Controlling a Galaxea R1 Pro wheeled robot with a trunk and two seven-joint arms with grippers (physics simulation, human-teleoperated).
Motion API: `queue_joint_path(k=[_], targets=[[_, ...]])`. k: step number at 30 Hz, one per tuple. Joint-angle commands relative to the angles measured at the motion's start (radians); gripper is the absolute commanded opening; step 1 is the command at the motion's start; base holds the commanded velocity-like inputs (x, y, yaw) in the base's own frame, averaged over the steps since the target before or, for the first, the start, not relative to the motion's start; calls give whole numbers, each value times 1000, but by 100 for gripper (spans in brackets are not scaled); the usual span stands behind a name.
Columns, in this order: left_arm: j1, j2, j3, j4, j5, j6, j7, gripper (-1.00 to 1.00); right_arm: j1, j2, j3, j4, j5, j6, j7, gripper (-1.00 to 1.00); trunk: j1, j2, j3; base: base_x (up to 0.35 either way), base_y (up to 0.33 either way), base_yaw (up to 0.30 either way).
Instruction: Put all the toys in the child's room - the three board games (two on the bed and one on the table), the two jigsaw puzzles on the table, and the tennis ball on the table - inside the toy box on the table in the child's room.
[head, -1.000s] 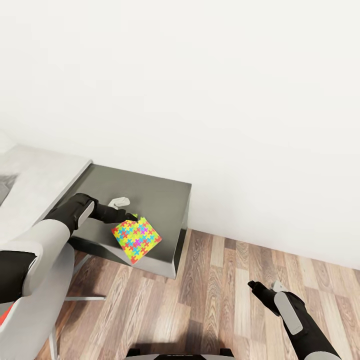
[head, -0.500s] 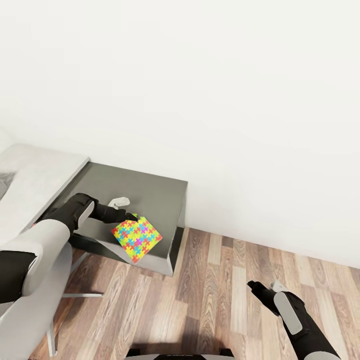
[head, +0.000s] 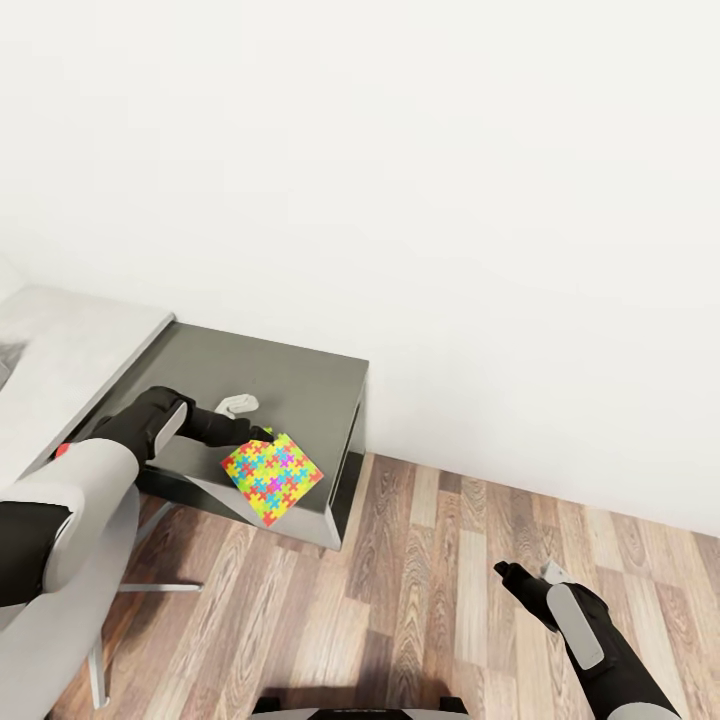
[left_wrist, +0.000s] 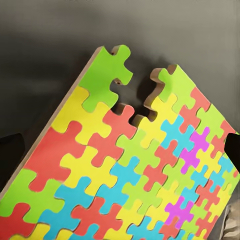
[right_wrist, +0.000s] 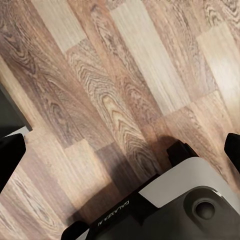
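Observation:
A jigsaw puzzle (head: 272, 478) of yellow, pink, blue and green pieces hangs tilted over the front of the dark grey side desk (head: 300, 375), which is part of the table. My left gripper's fingers stand wide apart, at either side of the puzzle's upper part. In the left wrist view the puzzle (left_wrist: 130, 170) fills most of the picture, with the dark desk top (left_wrist: 50, 60) behind it. My right gripper (head: 512, 577) hangs low over the wood floor at the right, open and holding nothing. Its fingertips (right_wrist: 10, 150) stand wide apart.
The white desk top (head: 70, 340) joins the side desk at the left. A white chair leg (head: 155, 587) stands on the floor below my left arm. A white wall rises behind the desk. Wood floor (head: 440, 560) lies open at the right, and my base (right_wrist: 170, 200) sits below the right gripper.
The whole picture has shifted, so the desk sits a little further left: the camera moved. Both arms keep their pose and the puzzle stays in the left gripper.

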Motion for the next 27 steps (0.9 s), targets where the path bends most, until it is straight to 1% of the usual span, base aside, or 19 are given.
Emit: queue_joint_path(k=[1, 13, 22, 27], targets=[[-1, 1, -6, -1, 6, 6, -1, 100, 0, 0, -1, -2, -11, 4, -8, 100, 1, -2, -1, -1, -3, 0], [-1, 2, -5, -1, 6, 6, -1, 100, 0, 1, 2, -2, -11, 3, -8, 100, 1, -2, -1, -1, 0, 0], [-1, 2, -5, -1, 7, 6, -1, 100, 0, 1, 3, -3, -11, 3, -8, 100, 1, -2, -1, -46, 0, -1], [-1, 2, -5, -2, 7, 6, -1, 100, 0, 1, 3, -3, -11, 3, -8, 100, 1, -2, 3, -3, 0, -121]])
